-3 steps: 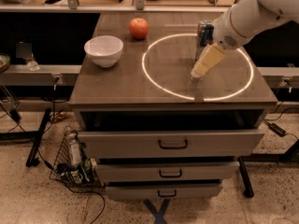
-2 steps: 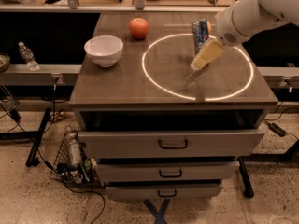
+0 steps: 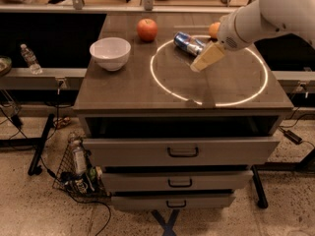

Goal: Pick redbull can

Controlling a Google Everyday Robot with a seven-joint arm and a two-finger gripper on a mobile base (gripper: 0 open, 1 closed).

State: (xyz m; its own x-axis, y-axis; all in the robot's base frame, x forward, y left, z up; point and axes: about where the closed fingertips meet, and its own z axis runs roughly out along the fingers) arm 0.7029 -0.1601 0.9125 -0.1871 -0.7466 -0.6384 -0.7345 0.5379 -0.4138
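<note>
Your redbull can (image 3: 188, 43) lay on its side near the far edge of the lit ring (image 3: 152, 68), its near end against the gripper (image 3: 199, 64), likely tipped by that contact. Whether the gripper actually held it, you could not tell. The apple (image 3: 147, 29) sat nearby.

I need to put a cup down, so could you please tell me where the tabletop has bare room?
Bare: the table front ahead of the white bowl, and the front right inside the light ring. Crowded: the back, where the apple, the tipped-over redbull can, the end effector and an orange cluster.
</note>
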